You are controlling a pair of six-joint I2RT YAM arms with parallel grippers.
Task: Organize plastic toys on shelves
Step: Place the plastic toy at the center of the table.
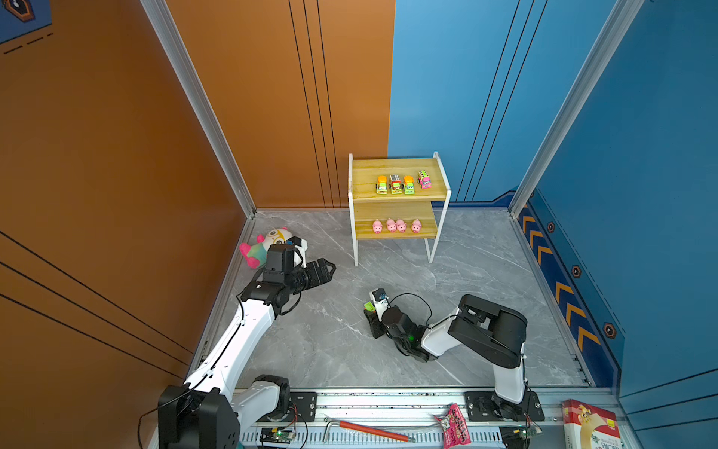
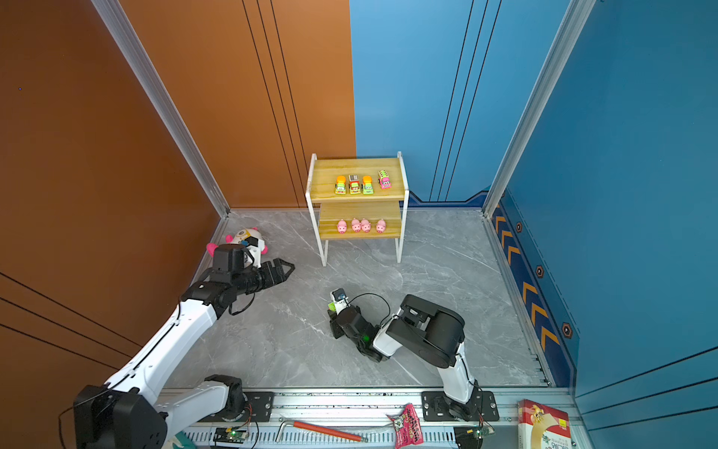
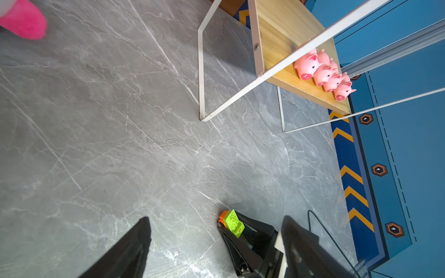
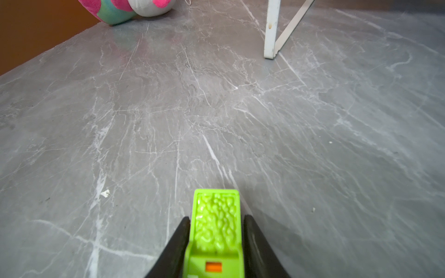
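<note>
My right fingers [image 4: 257,245] pinch the green truck [image 4: 216,228] lengthwise, low over the worktop [image 4: 144,120], with the shelves [image 1: 369,167] well beyond their tips; my left fingers [image 3: 125,250] hang open.

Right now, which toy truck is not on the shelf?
The green-backed truck in the right gripper; the other four trucks stand on the top board.
</note>
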